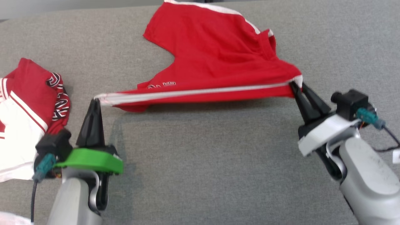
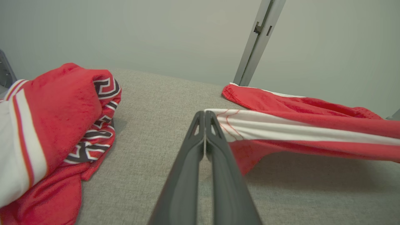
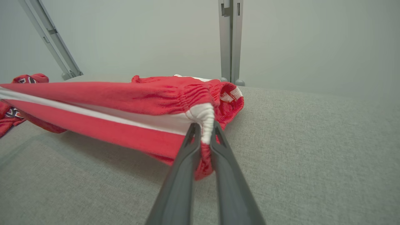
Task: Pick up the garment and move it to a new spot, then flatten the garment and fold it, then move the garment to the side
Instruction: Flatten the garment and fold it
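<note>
While left pincer (image 1: 96, 102) and right pincer (image 1: 294, 84) clamp red garment (image 1: 212, 53) taut, grey fabric surface (image 1: 203, 162) below, pale wall (image 2: 156, 31) behind.

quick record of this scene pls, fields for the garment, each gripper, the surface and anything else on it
garment: red shorts with a white side stripe, pulled taut between both grippers; near edge lifted, far part lying on the surface
left gripper: shut on the hem end of the stripe
right gripper: shut on the elastic waistband end
surface: grey fabric surface
other: second garment, red and white, bunched at the robot's left, apart from the shorts
</note>
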Controlling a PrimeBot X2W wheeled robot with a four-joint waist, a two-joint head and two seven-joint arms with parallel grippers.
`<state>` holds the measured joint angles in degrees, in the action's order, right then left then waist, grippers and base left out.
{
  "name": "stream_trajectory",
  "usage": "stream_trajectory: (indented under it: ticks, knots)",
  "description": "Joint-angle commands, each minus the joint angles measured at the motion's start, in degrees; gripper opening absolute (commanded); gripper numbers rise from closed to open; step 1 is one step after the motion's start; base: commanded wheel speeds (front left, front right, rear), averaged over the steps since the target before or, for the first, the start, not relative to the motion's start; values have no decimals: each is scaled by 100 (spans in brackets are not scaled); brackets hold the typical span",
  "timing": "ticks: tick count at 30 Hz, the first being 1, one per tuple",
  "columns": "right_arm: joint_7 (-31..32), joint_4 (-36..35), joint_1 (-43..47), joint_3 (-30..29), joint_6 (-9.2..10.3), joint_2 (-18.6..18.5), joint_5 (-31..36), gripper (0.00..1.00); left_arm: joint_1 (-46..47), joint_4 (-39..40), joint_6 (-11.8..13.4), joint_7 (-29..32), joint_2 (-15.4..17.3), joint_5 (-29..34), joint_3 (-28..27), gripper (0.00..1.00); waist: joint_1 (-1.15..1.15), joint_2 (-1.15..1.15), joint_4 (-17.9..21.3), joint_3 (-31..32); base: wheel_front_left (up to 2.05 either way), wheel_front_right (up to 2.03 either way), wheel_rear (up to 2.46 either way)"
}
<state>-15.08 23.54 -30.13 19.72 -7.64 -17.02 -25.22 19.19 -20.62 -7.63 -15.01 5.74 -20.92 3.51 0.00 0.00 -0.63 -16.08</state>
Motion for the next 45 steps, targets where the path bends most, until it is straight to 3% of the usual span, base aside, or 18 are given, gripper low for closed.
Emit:
stream_trajectory:
  ticks: [1, 14, 23, 30, 40, 45]
  knots:
    - [-12, -15, 315, -91, 28, -36, -65, 0, -294, 12, 32, -23, 32, -51, -188, 0, 0, 0, -25, 393, 0, 0, 0]
    - [-12, -548, 2531, -12, 25, 196, -262, 0, -2320, 436, 29, -23, -201, 185, -15, 0, 0, 0, 60, 1325, 0, 0, 0]
    - [-12, -952, 3296, -74, 21, 264, -319, 0, -2906, 967, 26, -23, -255, 304, 30, 0, 0, 0, 95, 1427, 0, 0, 0]
    - [-12, -1059, 2743, -342, 20, 440, -390, 0, -1749, 1031, 25, -21, -128, 330, 477, 0, 0, 0, 227, 806, 0, 0, 0]
    - [-12, -912, 1520, -620, 19, 913, -425, 0, 914, 134, 24, -15, 764, 67, 1680, 0, 0, 0, 662, -299, 0, 0, 0]
    - [-12, -949, 1034, -763, 19, 1167, -360, 0, 2028, -470, 24, -15, 1015, -164, 2100, 0, 0, 0, 907, -787, 0, 0, 0]
